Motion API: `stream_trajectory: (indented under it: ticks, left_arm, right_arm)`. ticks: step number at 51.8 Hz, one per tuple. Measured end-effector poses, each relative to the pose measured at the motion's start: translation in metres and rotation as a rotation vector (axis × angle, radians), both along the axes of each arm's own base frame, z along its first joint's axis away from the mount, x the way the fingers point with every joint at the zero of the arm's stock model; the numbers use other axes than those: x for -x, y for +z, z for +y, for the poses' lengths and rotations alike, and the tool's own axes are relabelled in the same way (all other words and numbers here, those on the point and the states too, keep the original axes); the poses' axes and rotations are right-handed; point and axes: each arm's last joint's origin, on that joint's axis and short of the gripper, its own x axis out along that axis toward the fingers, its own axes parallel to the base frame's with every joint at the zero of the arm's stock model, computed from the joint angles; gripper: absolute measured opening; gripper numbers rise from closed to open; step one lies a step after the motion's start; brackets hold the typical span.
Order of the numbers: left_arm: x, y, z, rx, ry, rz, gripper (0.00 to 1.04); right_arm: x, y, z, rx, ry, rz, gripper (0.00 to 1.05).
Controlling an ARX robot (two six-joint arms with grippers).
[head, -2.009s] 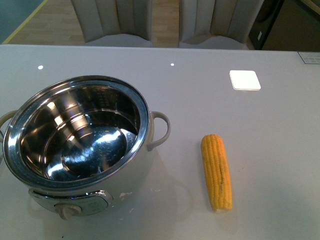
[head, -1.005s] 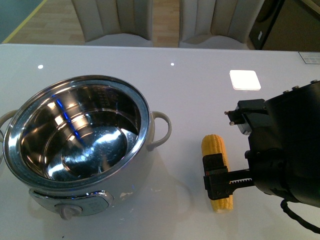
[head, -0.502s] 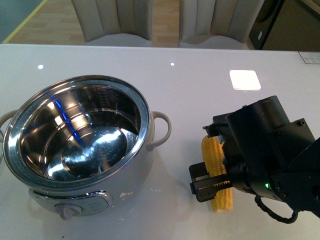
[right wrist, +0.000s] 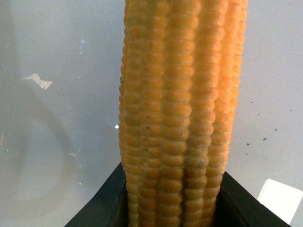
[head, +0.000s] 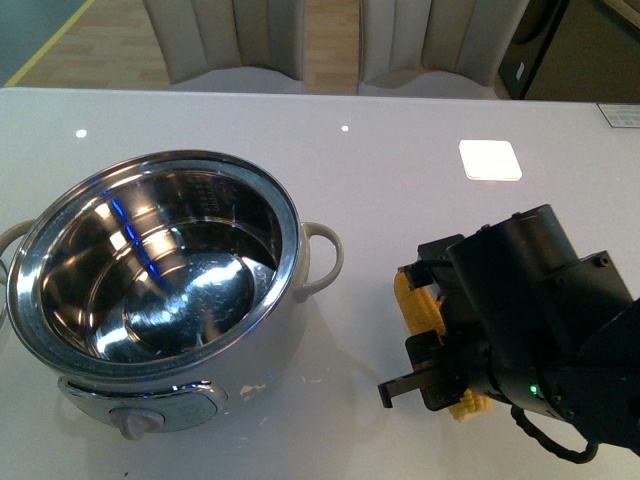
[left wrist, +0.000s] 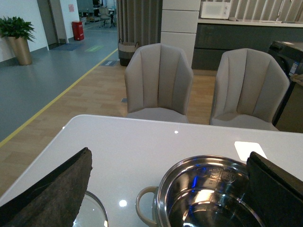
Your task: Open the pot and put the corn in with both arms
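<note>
The pot (head: 160,300) stands open at the front left of the white table, steel inside empty, with a cream side handle (head: 322,258) and front dial (head: 135,423). It also shows in the left wrist view (left wrist: 208,198). The yellow corn (head: 418,305) lies right of the pot, mostly covered by my right arm. My right gripper (head: 432,362) is shut on the corn, which fills the right wrist view (right wrist: 177,113) between the black fingers (right wrist: 102,203). My left gripper (left wrist: 170,198) is open, its dark pads (left wrist: 52,189) wide apart above the table, back from the pot.
A glass lid edge (left wrist: 94,213) lies on the table left of the pot. A white square patch (head: 490,160) sits at the back right. Two beige chairs (head: 235,40) stand beyond the far table edge.
My right arm came in from the right, lowered over the corn and closed on it. The corn's top end has shifted slightly left and tilted. The pot has not moved.
</note>
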Motion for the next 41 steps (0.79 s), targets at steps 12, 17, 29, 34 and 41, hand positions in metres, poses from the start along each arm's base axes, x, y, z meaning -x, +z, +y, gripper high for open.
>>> stream_trajectory:
  ticks: [12,17,29,34,41]
  left_arm:
    - [0.0,0.0,0.0,0.0,0.0,0.0,0.98]
    - [0.0,0.0,0.0,0.0,0.0,0.0,0.98]
    - [0.0,0.0,0.0,0.0,0.0,0.0,0.98]
    - [0.0,0.0,0.0,0.0,0.0,0.0,0.98]
    - [0.0,0.0,0.0,0.0,0.0,0.0,0.98]
  right_arm:
    - [-0.002,0.047,-0.014,-0.055,-0.01,-0.116,0.24]
    - [-0.003,0.066,-0.018,-0.091,-0.005,-0.161,0.23]
    - [-0.008,0.13,-0.026,-0.297,-0.02,-0.219,0.22]
    - [-0.01,0.145,-0.023,-0.361,-0.023,-0.217,0.22]
    - [-0.013,0.158,-0.014,-0.444,-0.021,-0.196,0.22]
